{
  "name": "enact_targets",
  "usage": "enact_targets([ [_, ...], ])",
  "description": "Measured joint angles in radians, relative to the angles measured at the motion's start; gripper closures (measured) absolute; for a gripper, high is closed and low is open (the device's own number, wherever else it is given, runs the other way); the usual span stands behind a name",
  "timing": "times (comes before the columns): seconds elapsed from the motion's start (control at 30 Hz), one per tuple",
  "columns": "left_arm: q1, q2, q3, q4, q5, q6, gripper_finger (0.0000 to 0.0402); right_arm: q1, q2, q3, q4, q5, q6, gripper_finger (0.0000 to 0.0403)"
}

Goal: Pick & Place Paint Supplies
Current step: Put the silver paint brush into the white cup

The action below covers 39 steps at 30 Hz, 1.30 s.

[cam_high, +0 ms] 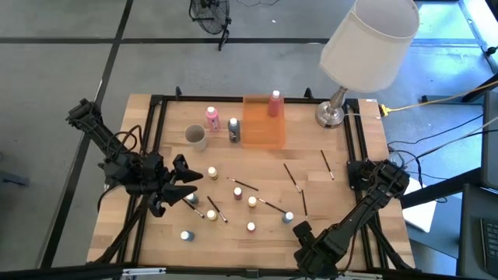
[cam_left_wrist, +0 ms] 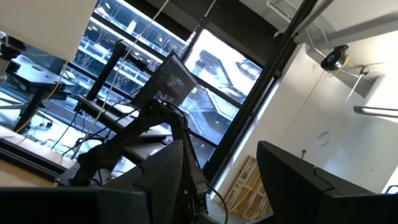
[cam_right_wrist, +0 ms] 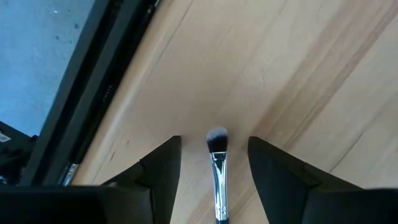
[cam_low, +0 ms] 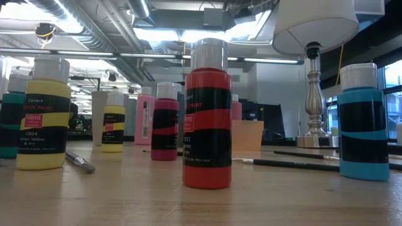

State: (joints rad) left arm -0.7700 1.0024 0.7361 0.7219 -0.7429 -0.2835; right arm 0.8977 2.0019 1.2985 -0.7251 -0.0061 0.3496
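Your right gripper (cam_right_wrist: 214,180) straddles a brush (cam_right_wrist: 217,165) lying bristles-forward on the table (cam_right_wrist: 298,74), apparently ready to grasp; left gripper (cam_left_wrist: 221,186) waits spread.

A grey floor (cam_high: 54,85) crossed by dark seams fills the upper left and left side of the high view, around a pale wooden table (cam_high: 156,249) with a black frame. At the top centre a small dark fan (cam_high: 210,14) stands on the floor. A white-shaded lamp (cam_high: 369,39) with a metal base sits at the table's upper right corner, a yellow cable (cam_high: 436,99) running off to the right. In the low view, exposed ducts and pipes (cam_low: 94,25) cross the ceiling at upper left, lit by bright strip lights (cam_low: 169,31). The left wrist view shows tall windows (cam_left_wrist: 217,68) and a white wall (cam_left_wrist: 323,124) at right.
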Motion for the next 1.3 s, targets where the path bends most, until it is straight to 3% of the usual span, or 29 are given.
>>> enact_targets([
  [0.37,0.000,0.000,0.000,-0.022,0.001,0.001,0.0199,0.001,0.018,0.001,-0.002,0.017,-0.006,0.0222],
  [1.17,0.000,0.000,0.000,-0.024,0.002,0.011,0.0199,0.001,0.019,-0.001,0.013,0.021,0.010,0.0382],
  [1.3,0.000,0.000,0.000,-0.024,0.002,0.010,0.0199,0.001,0.019,-0.001,0.012,0.024,0.070,0.0398],
])
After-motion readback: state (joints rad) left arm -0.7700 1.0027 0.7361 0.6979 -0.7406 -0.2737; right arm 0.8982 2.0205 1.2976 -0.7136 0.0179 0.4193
